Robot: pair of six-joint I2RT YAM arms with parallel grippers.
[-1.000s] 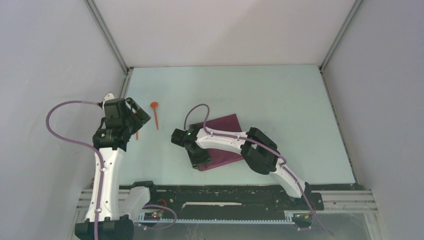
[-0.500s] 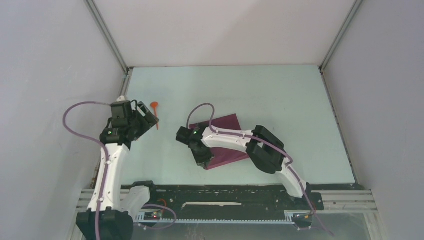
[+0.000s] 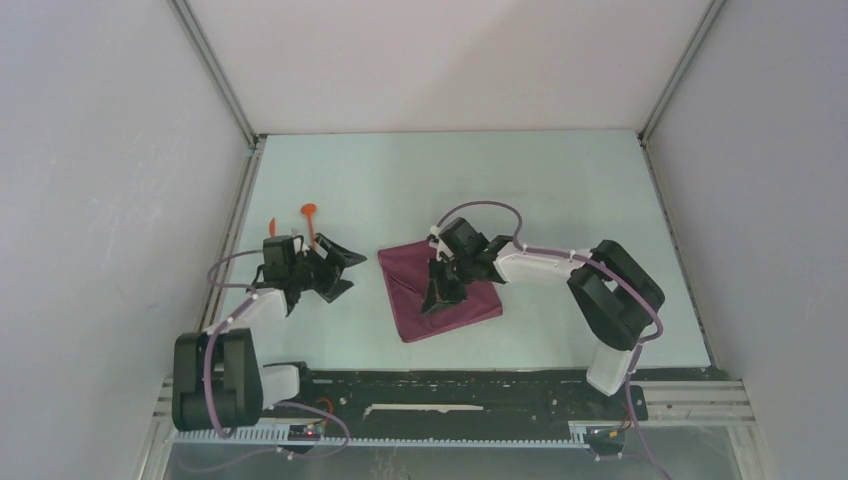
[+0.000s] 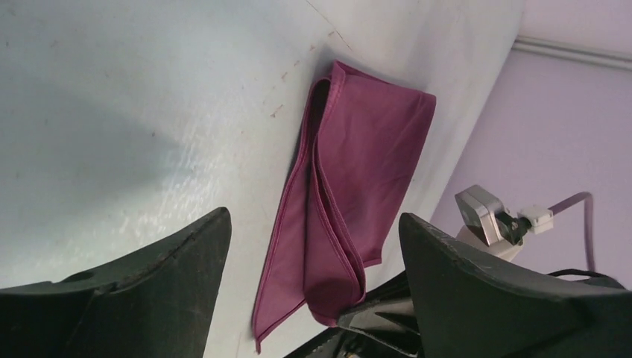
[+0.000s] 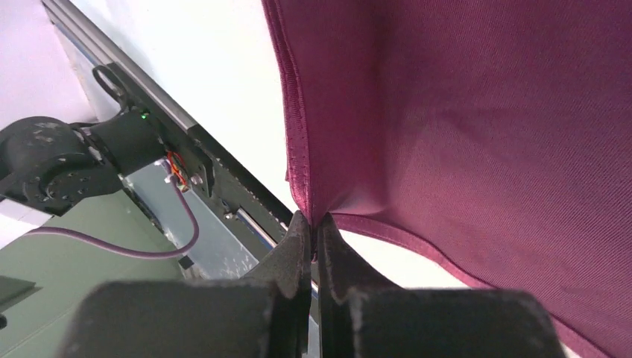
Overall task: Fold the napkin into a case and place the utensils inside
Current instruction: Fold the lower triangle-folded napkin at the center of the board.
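The maroon napkin (image 3: 465,300) lies folded in the middle of the table, with its layers showing in the left wrist view (image 4: 365,149). My right gripper (image 3: 435,298) is shut on the edge of the napkin's upper layer (image 5: 477,127) and holds that edge raised off the table; its jaws (image 5: 317,224) pinch the hem. My left gripper (image 3: 345,272) stands open just left of the napkin, low over the table and facing it, with nothing between its fingers (image 4: 156,276). Two orange utensils lie behind the left gripper, one with a round end (image 3: 310,213) and one partly hidden (image 3: 272,228).
The enclosure's left wall (image 3: 120,200) stands close to the left arm and the utensils. A black and metal rail (image 3: 450,395) runs along the near edge of the table. Purple cables (image 3: 470,210) loop over both arms.
My right gripper has shut on the napkin's edge and lifted it, so the fold opens. My left arm has dropped low and swung toward the napkin, leaving the utensils behind it.
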